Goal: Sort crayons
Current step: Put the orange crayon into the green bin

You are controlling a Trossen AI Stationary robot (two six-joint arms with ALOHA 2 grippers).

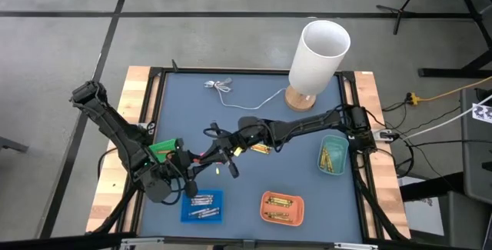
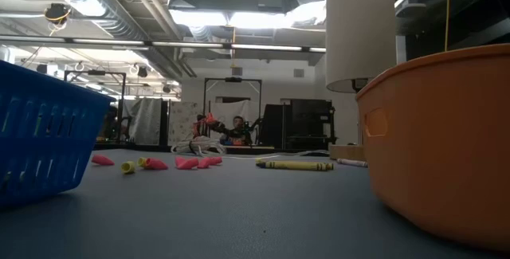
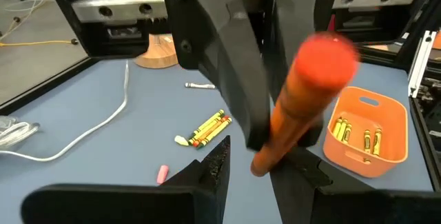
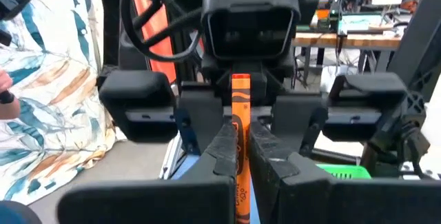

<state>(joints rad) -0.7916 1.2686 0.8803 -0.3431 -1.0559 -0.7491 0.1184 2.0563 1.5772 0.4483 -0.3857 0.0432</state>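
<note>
An orange crayon (image 3: 303, 107) is held in the air between my two grippers, which meet nose to nose over the mat's middle left. My right gripper (image 1: 221, 156) reaches in from the right and is shut on the crayon (image 4: 240, 148). My left gripper (image 1: 194, 167) faces it from the left, and its two fingers stand close on either side of the crayon's lower end (image 3: 265, 160). Loose yellow and orange crayons (image 1: 260, 149) lie flat on the blue mat. Several pink and red pieces (image 2: 191, 162) and a yellow crayon (image 2: 295, 165) show in the low view. My left gripper has the crayon's lower end (image 3: 267, 156) between its two fingertips (image 3: 219, 165). The crayon runs back along the fingers toward the wrist, tilted up and clear of the mat. My right arm's fingers hide the contact itself. My right gripper pinches the crayon's shaft (image 4: 240, 156) between its two fingers (image 4: 222, 156), roughly level, coming from the table's right. The fingers lie along the crayon. Its far end (image 4: 240, 85) sticks out toward my left gripper, clear of the mat.
A blue tray (image 1: 202, 205) with grey crayons and an orange tray (image 1: 282, 208) stand near the front edge. A teal tray (image 1: 333, 154) is at the right and a green tray (image 1: 164, 150) is under my left arm. A white cylinder (image 1: 319, 54) and a white cable (image 1: 231, 88) are at the back.
</note>
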